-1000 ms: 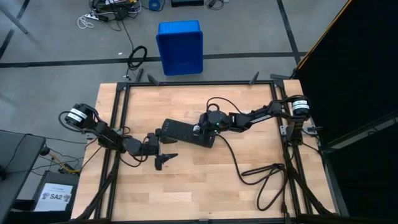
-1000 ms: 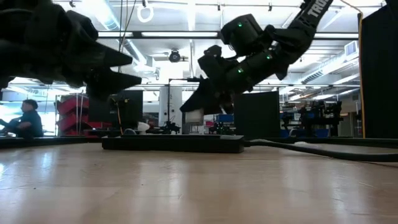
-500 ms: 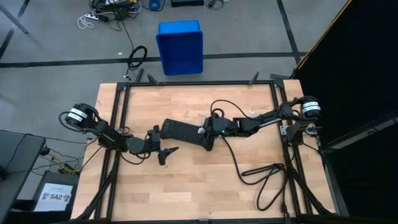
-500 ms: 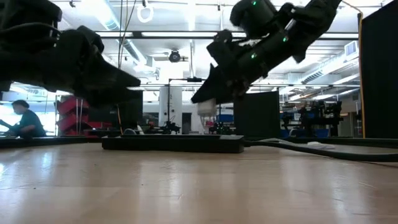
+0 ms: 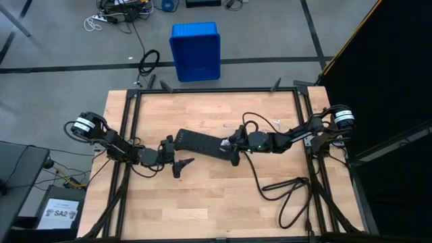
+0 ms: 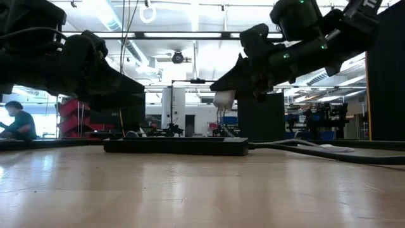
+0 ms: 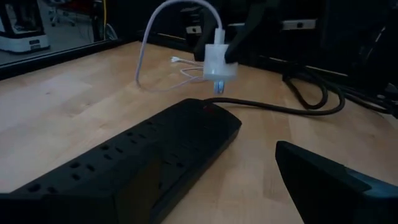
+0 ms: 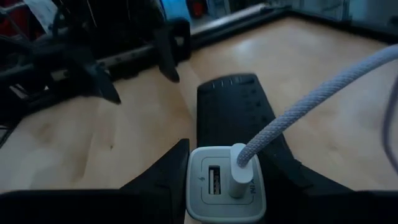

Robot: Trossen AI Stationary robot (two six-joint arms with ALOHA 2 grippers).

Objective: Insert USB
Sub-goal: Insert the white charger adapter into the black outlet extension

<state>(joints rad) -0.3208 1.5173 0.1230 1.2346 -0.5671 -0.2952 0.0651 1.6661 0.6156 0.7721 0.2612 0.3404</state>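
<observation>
A white charger block (image 7: 216,59) with the thin white USB cable (image 7: 160,37) plugged into it hangs in my right gripper (image 5: 231,145), just above the right end of the black power strip (image 5: 199,143). Its metal prongs (image 7: 217,87) point down at the strip. The cable loops back toward the right arm (image 5: 260,123). The strip lies flat on the wooden table. My left gripper (image 5: 172,154) is open at the strip's left end, and one finger (image 7: 329,180) shows beside the strip (image 7: 143,155). Whether it touches the strip, I cannot tell. My right gripper pinches the white charger block (image 8: 225,183) between its two fingers (image 8: 155,180), one on each side wall. The face with the USB ports and the cable plug (image 8: 239,168) looks back at the wrist. The fingers slant down from the table's right. The block is lifted clear.
The strip's thick black cord (image 5: 283,189) runs from its right end and loops over the table's right near part. A blue bin (image 5: 196,50) stands on the floor beyond the far edge. Black frame rails line the table's sides. A person (image 6: 16,123) sits in the room behind.
My right gripper has drawn back toward the table's right edge and risen, carrying the white charger block up off the strip's right end. My left gripper has shifted slightly toward the strip's left end. The strip has stayed where it was.
</observation>
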